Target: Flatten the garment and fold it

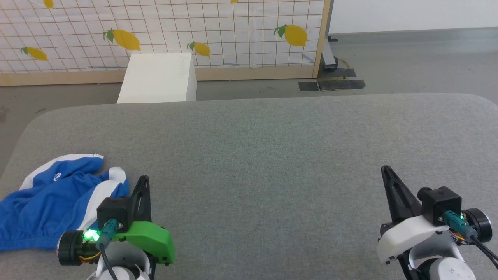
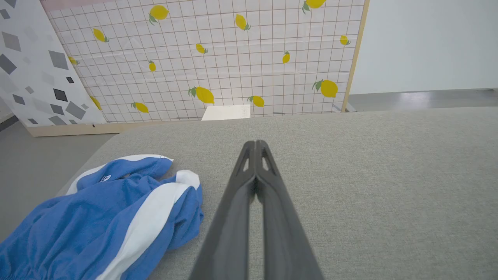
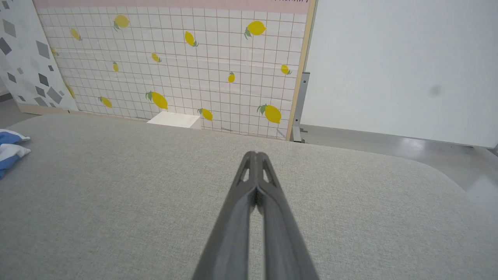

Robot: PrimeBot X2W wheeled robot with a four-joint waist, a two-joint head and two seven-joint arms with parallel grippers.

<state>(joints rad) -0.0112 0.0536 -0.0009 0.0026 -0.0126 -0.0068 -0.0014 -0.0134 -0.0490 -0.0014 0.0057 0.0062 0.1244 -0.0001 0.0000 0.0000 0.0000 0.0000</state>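
Zero folds yet: the crumpled royal-blue, white-striped mesh garment (image 1: 39, 206) lies near left, untouched. The left gripper (image 2: 255, 146), clenched empty like the right gripper (image 3: 255, 154), must open and grasp it.

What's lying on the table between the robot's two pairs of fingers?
Nothing: the head view shows bare grey table between the left gripper and right gripper. The garment lies outside that stretch, further left.

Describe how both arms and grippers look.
Each has two long, tapering black fingers, slotted near the tips, plus a black camera block and teal-plugged cable. The left gripper has a bright green housing with a green light; the right gripper a white one.
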